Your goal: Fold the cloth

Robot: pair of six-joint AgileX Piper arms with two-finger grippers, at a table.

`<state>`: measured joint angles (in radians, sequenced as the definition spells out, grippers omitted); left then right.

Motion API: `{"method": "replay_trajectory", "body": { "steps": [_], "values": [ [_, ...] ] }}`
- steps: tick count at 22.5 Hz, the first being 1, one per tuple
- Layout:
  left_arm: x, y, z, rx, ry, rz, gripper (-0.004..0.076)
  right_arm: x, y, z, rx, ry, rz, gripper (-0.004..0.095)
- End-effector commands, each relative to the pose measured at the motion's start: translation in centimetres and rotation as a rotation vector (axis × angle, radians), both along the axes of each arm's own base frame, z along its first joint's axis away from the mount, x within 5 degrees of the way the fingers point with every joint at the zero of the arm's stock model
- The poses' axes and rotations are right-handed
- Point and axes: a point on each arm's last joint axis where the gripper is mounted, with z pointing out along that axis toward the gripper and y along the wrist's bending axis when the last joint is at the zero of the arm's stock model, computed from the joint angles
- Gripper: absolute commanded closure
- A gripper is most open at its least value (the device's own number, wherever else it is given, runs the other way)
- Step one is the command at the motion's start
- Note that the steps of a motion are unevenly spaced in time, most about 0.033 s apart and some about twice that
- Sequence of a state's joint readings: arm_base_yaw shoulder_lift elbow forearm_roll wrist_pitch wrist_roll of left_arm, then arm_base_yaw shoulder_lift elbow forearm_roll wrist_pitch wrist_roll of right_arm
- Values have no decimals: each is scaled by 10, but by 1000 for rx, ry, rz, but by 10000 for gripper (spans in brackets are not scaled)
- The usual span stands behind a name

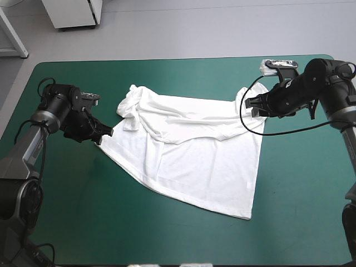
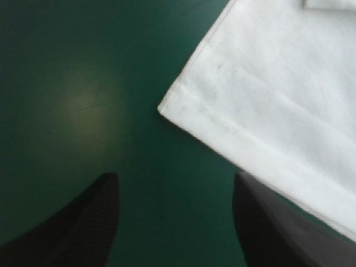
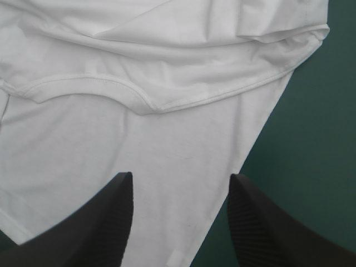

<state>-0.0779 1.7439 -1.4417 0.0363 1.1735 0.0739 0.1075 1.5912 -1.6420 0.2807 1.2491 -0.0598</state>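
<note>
The white T-shirt (image 1: 189, 150) lies mostly spread on the teal-green table, rumpled along its far side, with one sleeve bunched at its left. My left gripper (image 1: 105, 132) is open at the shirt's left corner; in the left wrist view a hemmed corner of the T-shirt (image 2: 267, 94) lies just ahead of the gripper (image 2: 175, 217), and bare cover shows between the fingers. My right gripper (image 1: 251, 105) is open over the shirt's far right corner. In the right wrist view the T-shirt (image 3: 139, 139) with its curved upper hem fills the space ahead of the open gripper (image 3: 181, 217).
The teal-green cover (image 1: 111, 222) is bare in front of the shirt and on both sides. A white cabinet (image 1: 75, 12) stands on the floor beyond the far edge.
</note>
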Motion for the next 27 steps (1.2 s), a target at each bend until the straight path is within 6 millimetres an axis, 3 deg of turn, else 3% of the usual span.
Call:
{"method": "replay_trajectory", "body": {
  "steps": [1, 6, 11, 13, 14, 16, 21, 27],
  "values": [
    [6, -2, 8, -6, -69, -7, 288, -12, 0, 22, 19, -77, 11, 422],
    [21, -3, -19, 0, -33, -25, 288, -12, 0, 22, 17, -75, 12, 428],
    [38, -4, -36, -2, -25, -26, 290, -12, 0, 22, 17, -72, 13, 519],
    [45, -5, -37, -2, -31, -26, 383, -12, 0, 22, 17, -72, 13, 519],
    [47, -5, -39, -2, -28, -26, 537, -12, 0, 22, 17, -72, 13, 519],
    [46, -5, -41, -1, -14, -25, 737, -12, 0, 22, 17, -72, 13, 519],
    [43, -3, -44, 17, 36, -28, 733, -14, 5, 24, 35, -73, 27, 519],
    [43, -3, -44, 18, 39, -28, 733, -31, 49, 25, -84, -106, 179, 519]
  ]
}}
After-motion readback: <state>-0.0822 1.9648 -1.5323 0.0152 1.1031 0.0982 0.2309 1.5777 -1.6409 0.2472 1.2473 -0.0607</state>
